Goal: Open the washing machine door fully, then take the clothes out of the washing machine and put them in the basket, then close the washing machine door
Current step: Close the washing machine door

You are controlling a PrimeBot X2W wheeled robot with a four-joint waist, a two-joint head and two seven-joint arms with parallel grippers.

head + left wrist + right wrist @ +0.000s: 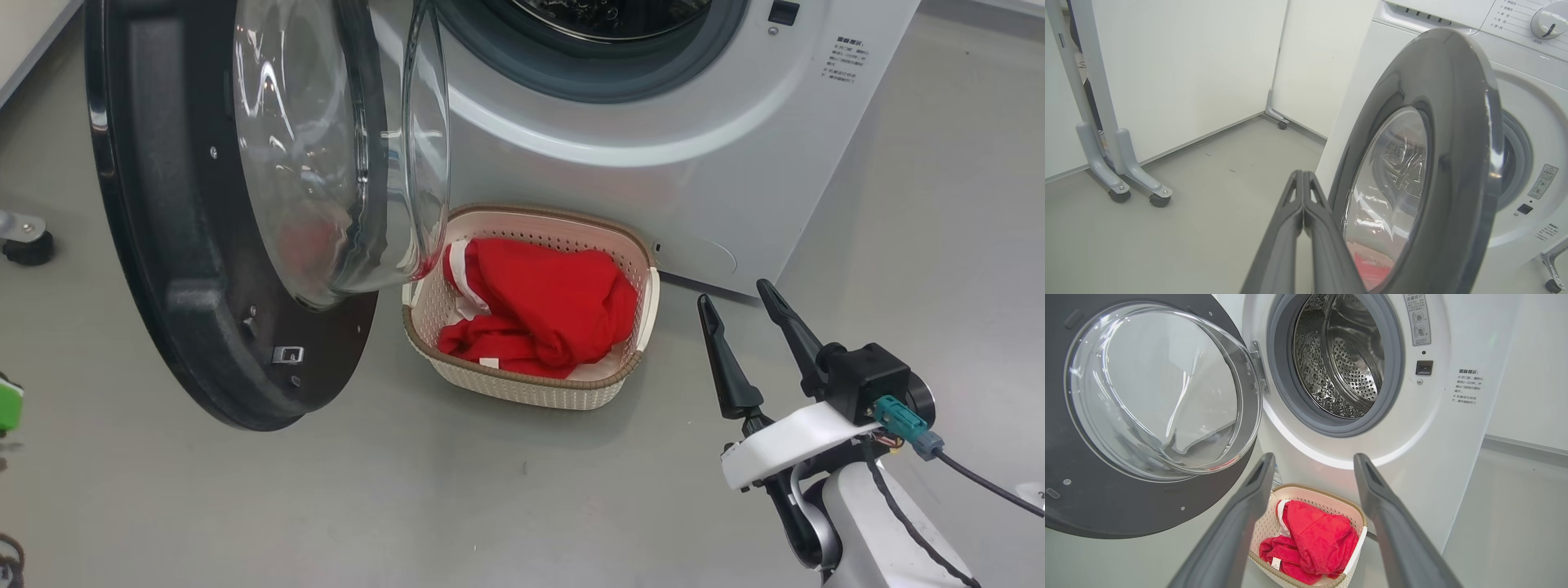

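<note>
So the clothes [547,306] are all sitting bunched up in the basket [522,392], which is parked on the floor right in front of the washing machine [620,188], just beside the swung-out washing machine door [163,245]. The drum [1343,363] is looking empty from the right wrist view, so I'm guessing shutting the door is the only job remaining. The left gripper [1303,175] is sitting with its fingers pressed together on nothing, just beside the door's outer black rim; I can't tell if it's actually touching. The right gripper [733,291] is hovering off to the right of the basket with fingers spread apart, holding nothing. The door is probably going to feel rigid and fairly heavy, swinging on its hinge, and that glossy rim is looking slippery, so pinching seems pointless. I'd be pushing flat on the outer rim, far from the hinge, and keeping off the glass bowl.
</note>
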